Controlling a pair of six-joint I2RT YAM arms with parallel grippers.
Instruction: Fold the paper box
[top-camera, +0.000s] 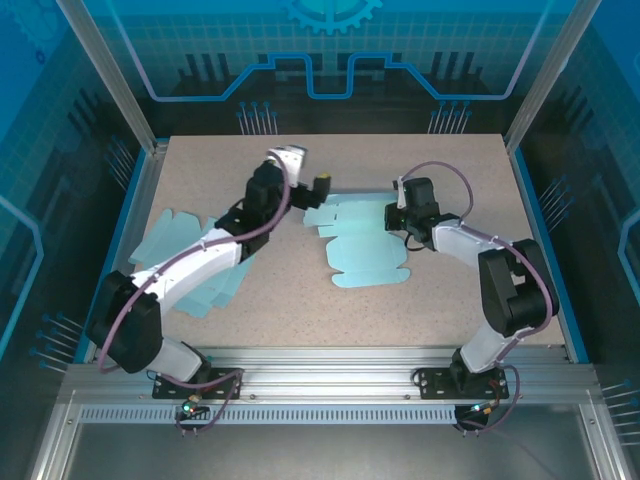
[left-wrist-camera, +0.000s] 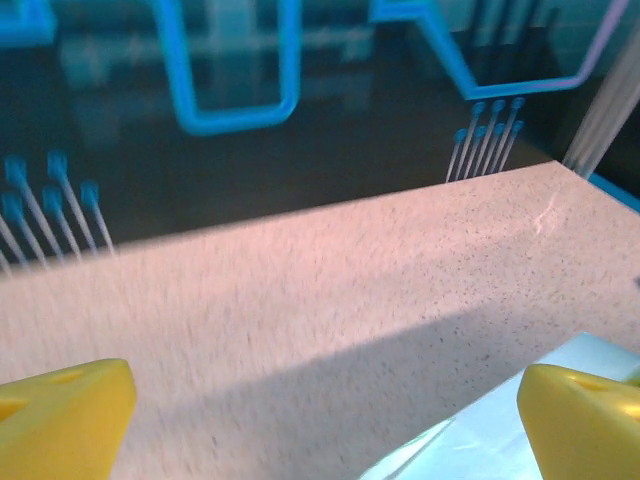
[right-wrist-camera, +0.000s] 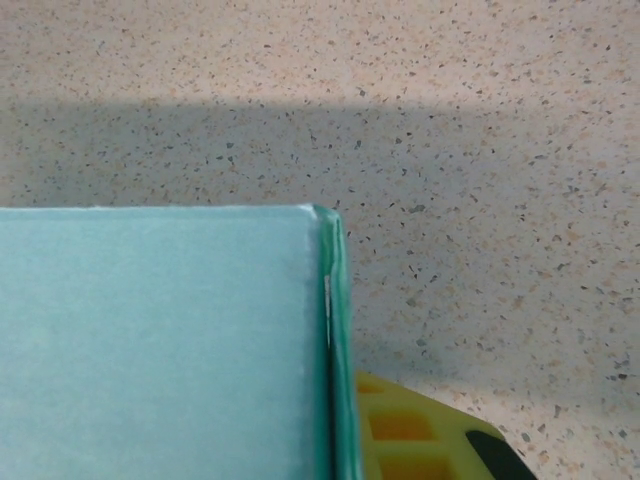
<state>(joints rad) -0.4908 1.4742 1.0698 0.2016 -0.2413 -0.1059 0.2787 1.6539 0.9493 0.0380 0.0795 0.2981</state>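
Left claw (top-camera: 318, 188) spread fully wide and holding nothing. In its wrist view its two yellow fingertips (left-wrist-camera: 60, 415) sit at the lower corners, the left over bare surface (top-camera: 300, 305), the right over the box. Right claw (top-camera: 398, 215) pressed together, apparently pinching the right edge of the paper box (top-camera: 365, 245); the close view shows the teal folded edge (right-wrist-camera: 335, 340) against one yellow finger (right-wrist-camera: 410, 430). The box has its back edge raised, centre of frame. Count: two claws, one box, and spare teal sheets (top-camera: 175, 235) at left, overlapped, number unclear.
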